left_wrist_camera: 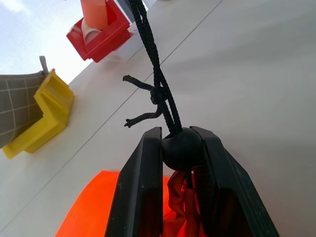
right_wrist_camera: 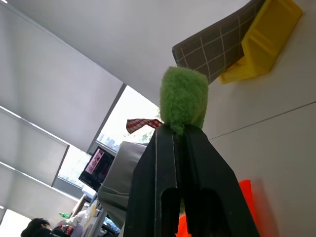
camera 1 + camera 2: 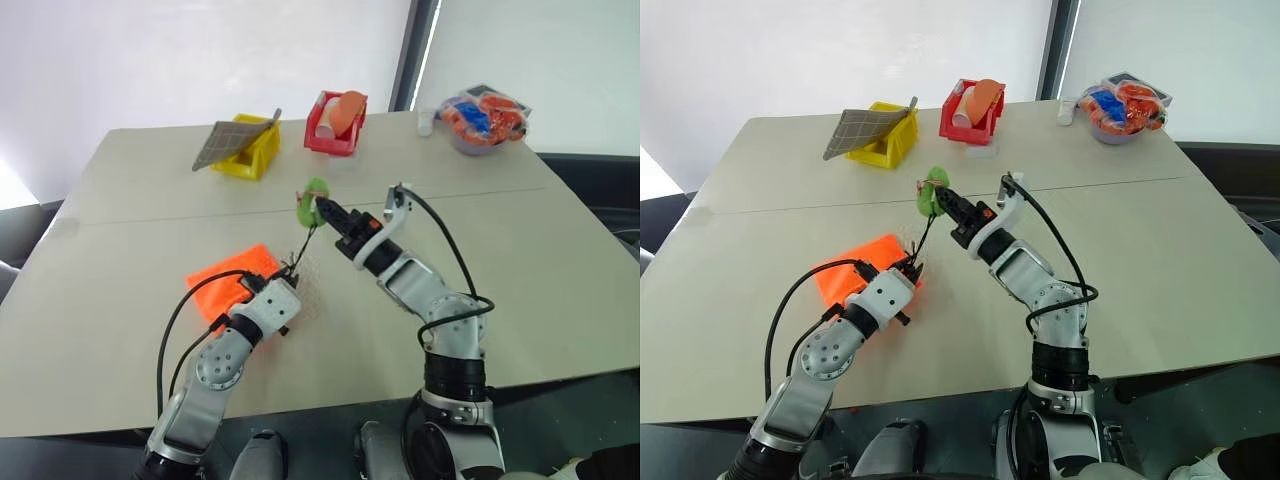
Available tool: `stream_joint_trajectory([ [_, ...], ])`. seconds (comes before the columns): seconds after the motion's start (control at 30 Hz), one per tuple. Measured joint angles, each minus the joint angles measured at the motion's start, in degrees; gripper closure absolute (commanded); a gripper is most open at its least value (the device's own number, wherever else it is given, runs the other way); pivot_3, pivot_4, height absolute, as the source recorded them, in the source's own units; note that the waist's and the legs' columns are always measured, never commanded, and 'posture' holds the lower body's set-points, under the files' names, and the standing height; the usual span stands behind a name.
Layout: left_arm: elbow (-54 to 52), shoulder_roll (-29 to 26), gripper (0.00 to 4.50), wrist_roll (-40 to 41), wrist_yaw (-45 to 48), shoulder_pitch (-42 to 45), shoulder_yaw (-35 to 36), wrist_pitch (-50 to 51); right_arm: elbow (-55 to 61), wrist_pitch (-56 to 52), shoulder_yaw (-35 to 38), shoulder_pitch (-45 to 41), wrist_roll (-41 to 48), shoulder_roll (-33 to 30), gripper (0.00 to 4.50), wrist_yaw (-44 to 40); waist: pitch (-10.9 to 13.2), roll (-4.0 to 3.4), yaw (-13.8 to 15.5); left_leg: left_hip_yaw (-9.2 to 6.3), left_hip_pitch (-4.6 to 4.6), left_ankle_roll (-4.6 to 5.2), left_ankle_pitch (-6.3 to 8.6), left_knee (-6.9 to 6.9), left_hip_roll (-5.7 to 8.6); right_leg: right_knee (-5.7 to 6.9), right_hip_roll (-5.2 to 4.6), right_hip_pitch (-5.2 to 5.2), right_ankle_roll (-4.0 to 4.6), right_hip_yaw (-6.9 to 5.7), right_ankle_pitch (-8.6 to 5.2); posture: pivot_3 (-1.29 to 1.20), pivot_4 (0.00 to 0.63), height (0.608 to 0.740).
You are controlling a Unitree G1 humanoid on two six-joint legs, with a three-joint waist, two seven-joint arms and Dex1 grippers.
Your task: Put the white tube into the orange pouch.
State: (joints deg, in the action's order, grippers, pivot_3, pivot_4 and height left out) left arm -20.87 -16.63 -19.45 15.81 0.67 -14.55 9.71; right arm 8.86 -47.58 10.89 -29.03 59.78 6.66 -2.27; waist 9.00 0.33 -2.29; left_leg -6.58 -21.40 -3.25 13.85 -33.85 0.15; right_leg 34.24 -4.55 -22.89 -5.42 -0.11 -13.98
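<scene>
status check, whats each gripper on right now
Left gripper clamped on black cord stopper at orange pouch mouth. Right gripper shut on green tag, cord taut. Nothing obstructing.

Two robot arms are showing silver-grey jointed casings with black bands at the joints. A black cable is looping alongside each arm. The left gripper (image 3: 287,272) and right gripper (image 3: 325,210) are ending in flat black jaws, with orange trim behind the right one.
</scene>
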Motion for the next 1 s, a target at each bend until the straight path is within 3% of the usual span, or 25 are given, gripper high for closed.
stream_joint_trajectory([
  [0.2, 0.0, 0.5, 3.89, 0.5, 0.0, 0.0, 0.3, 0.0, 0.0, 0.0, -0.2, 0.0, 0.0, -0.1, 4.5, 0.0, 0.0, 0.0, 0.0, 0.0, 0.0, 0.0, 0.0, 0.0, 0.0, 0.0, 0.0, 0.0, 0.0, 0.0, 0.0, 0.0, 0.15, 0.74],
  [0.23, 0.0, 0.7, 3.13, 1.1, 0.0, 0.0, 0.4, -0.1, 0.0, 0.0, -0.3, 0.0, 0.0, -0.1, 4.5, 0.0, 0.0, 0.0, 0.0, 0.0, 0.0, 0.0, 0.0, 0.0, 0.0, 0.0, 0.0, 0.0, 0.0, 0.0, 0.0, 0.0, 0.15, 0.74],
  [0.37, 0.0, 0.9, 1.44, 1.4, 0.0, 0.0, 0.7, -0.1, 0.0, 0.0, -0.4, 0.1, 0.0, -0.3, 4.5, 0.0, 0.0, 0.0, 0.0, 0.0, 0.0, 0.0, 0.0, 0.0, 0.0, 0.0, 0.0, 0.0, 0.0, 0.0, 0.0, 0.0, 0.15, 0.74],
  [1.0, 0.0, 2.0, 1.44, 3.6, 0.5, 0.1, 1.1, -0.2, 0.0, 0.1, -0.6, 0.1, 0.0, -0.3, 4.5, -0.1, 0.0, 0.0, 0.0, 0.0, 0.0, 0.0, 0.0, 0.0, 0.0, -0.01, 0.0, 0.0, 0.0, 0.0, 0.0, 0.0, 0.15, 0.74],
])
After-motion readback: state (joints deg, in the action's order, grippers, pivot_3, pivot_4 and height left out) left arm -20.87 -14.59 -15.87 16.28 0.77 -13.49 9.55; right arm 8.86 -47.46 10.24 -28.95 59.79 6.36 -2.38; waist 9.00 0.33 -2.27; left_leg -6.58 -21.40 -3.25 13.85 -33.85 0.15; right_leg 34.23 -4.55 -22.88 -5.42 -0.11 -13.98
